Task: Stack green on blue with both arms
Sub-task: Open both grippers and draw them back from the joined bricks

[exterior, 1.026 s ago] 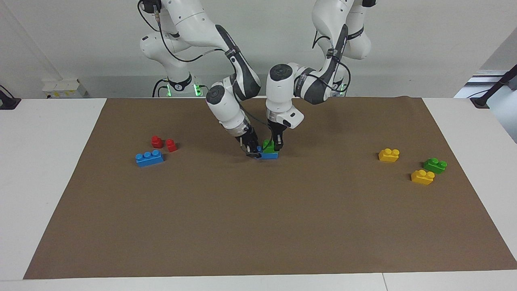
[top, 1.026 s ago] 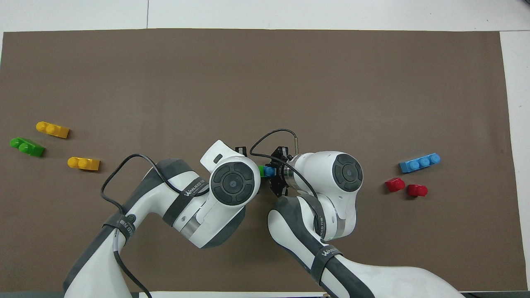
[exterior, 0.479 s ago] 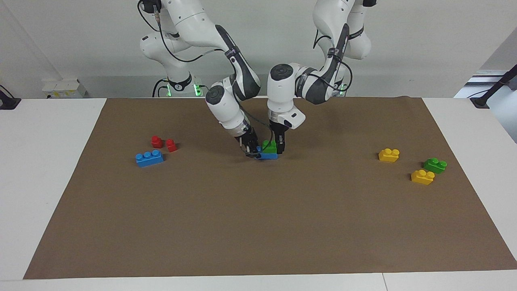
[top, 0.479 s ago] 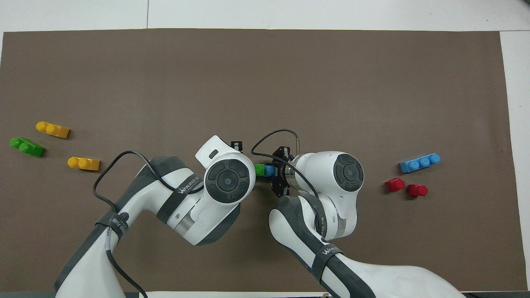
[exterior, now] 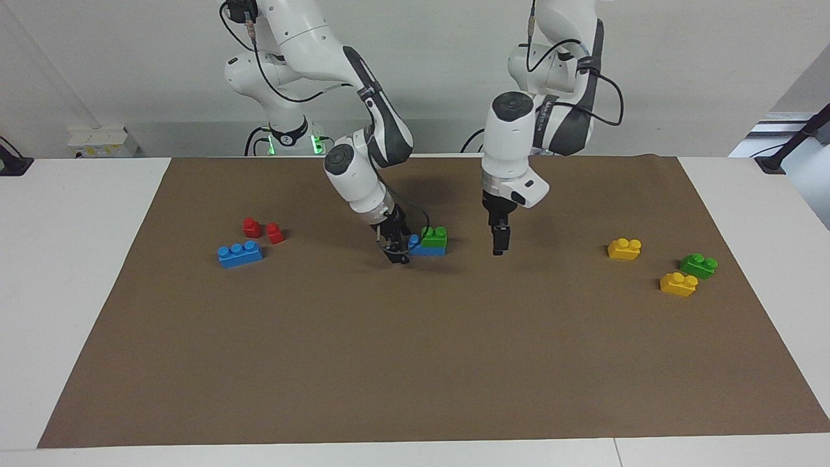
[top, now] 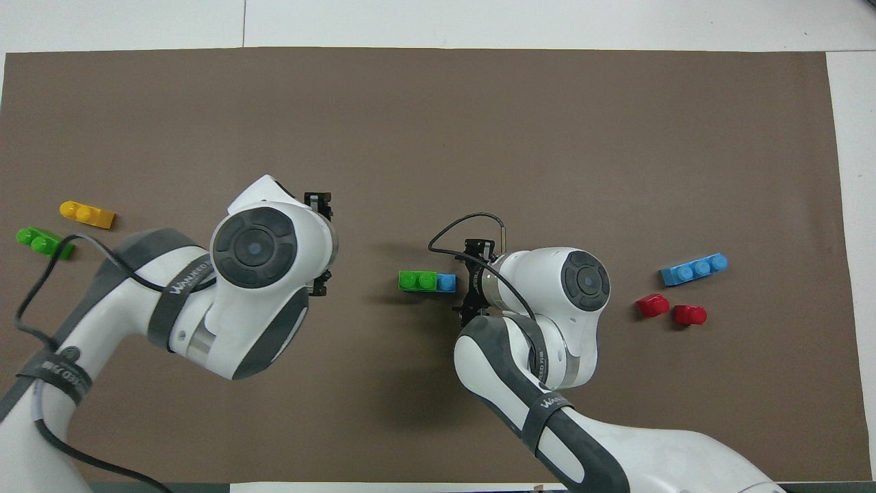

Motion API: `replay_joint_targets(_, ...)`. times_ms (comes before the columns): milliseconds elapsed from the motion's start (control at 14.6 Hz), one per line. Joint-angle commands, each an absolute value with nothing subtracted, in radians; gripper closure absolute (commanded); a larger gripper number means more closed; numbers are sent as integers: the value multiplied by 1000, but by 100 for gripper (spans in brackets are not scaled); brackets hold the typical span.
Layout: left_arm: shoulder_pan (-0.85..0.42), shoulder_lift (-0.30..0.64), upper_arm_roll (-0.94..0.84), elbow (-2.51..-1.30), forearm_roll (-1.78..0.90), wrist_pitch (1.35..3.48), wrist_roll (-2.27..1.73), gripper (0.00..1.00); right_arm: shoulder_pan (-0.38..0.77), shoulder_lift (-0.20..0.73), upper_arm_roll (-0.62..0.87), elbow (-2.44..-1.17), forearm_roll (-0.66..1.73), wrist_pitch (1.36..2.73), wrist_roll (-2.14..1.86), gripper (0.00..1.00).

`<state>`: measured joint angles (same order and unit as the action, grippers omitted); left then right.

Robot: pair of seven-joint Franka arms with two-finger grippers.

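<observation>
A small green brick [exterior: 434, 233] sits on a long blue brick [exterior: 428, 248] at the middle of the mat, over the blue brick's end toward the left arm. One blue stud stays bare toward the right arm. The stack also shows in the overhead view, green [top: 417, 281] on blue [top: 447, 283]. My right gripper [exterior: 397, 253] is open and low beside the blue brick's bare end, not holding it. My left gripper [exterior: 498, 246] is open and empty, over bare mat toward the left arm's end.
A second blue brick [exterior: 240, 253] and two red bricks [exterior: 251, 227] lie toward the right arm's end. A second green brick [exterior: 698, 265] and two yellow bricks [exterior: 624, 248] [exterior: 678, 283] lie toward the left arm's end. The brown mat [exterior: 415, 363] covers the table.
The left gripper let go of the green brick, rose and swung away toward the left arm's end. The right gripper let go of the blue brick and drew back a little. The stack stayed.
</observation>
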<state>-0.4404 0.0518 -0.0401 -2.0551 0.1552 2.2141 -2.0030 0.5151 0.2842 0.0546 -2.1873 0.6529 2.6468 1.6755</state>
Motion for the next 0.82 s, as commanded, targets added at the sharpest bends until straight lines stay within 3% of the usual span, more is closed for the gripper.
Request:
replay_joint_targets(0, -371, 37, -48, -2016, 167, 2137, -1857, 0, 412, 246, 60, -2192, 686, 2551, 1539, 0)
replay_joint_targets(411, -207, 37, -48, -1980, 161, 2089, -1421, 0, 183, 140, 51, -2161, 640, 2305, 1157, 0)
replay_joint_targets(753, -82, 37, -48, -1964, 161, 2072, -990, 0, 48, 87, 52, -2027, 361, 2054, 925, 0)
